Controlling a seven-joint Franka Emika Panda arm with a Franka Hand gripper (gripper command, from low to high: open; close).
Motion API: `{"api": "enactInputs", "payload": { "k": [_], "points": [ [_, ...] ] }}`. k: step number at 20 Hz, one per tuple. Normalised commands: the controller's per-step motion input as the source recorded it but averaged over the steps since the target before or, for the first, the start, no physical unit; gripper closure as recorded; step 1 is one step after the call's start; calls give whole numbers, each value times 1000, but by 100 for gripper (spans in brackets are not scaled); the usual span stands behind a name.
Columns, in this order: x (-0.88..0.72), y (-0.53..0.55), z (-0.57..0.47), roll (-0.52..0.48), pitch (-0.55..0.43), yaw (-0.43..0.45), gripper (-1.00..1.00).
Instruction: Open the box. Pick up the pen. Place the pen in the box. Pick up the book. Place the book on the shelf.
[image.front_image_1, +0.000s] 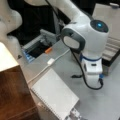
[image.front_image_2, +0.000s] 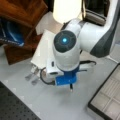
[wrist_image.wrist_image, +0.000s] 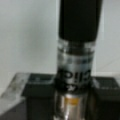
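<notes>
While only the wrist view shows the pen (wrist_image.wrist_image: 75, 62) clamped level, long axis horizontal, in the gripper (wrist_image.wrist_image: 72, 100), both front views show the book (image.front_image_1: 55, 96) lying flat.

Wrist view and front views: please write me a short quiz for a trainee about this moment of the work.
1. True or false: the book already lies on top of the shelf.
2. Fill in: the box shows its grey grooved interior, so it is ____.
3. In the wrist view, what does the gripper hold? A. the pen B. the book C. the box

Key: 1 false; 2 open; 3 A.
</notes>
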Motion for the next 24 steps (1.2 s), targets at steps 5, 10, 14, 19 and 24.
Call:
{"api": "enactInputs", "payload": {
  "k": [5,10,14,19,24],
  "points": [
    [-446,234,184,-57,-94,-614,100],
    [-349,244,155,-75,-54,-653,100],
    [-237,214,137,34,-28,-418,100],
    [-175,248,105,123,-5,-296,100],
    [-132,336,105,98,2,-239,100]
  ]
}}
